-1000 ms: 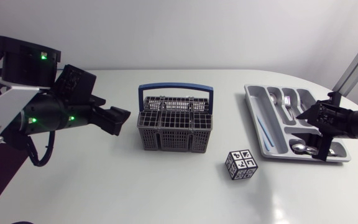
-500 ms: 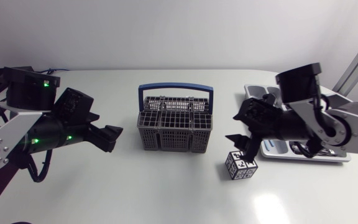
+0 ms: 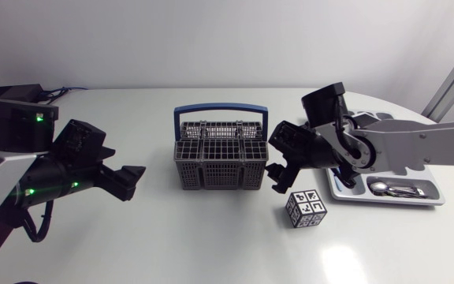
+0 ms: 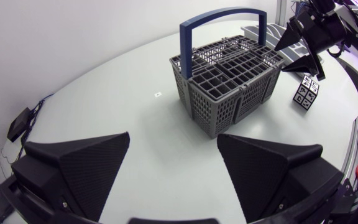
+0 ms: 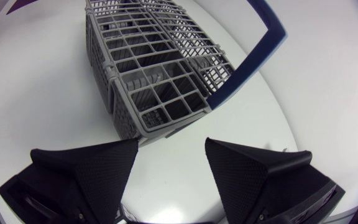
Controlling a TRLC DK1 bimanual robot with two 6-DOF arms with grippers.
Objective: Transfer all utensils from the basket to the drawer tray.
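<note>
The grey mesh basket [image 3: 221, 162] with a blue handle stands mid-table; no utensil shows in its compartments from here. My right gripper [image 3: 278, 167] hangs open and empty just off the basket's right end. In the right wrist view the basket [image 5: 154, 74] lies close ahead of the spread fingers [image 5: 86, 174]. My left gripper [image 3: 130, 178] is open and empty, well to the left of the basket, which sits ahead of it [image 4: 229, 81] in the left wrist view. The grey drawer tray [image 3: 418, 200] at the right holds spoons [image 3: 386, 188] and is largely hidden by my right arm.
A small black-and-white marker cube [image 3: 306, 209] sits on the table in front of my right gripper, between basket and tray. It also shows in the left wrist view as the cube [image 4: 306, 93] beyond the basket, under my right gripper [image 4: 303, 43].
My right arm swung left from over the tray to the basket's right end, its fingers spreading a little. My left arm drew back and down to the left.
</note>
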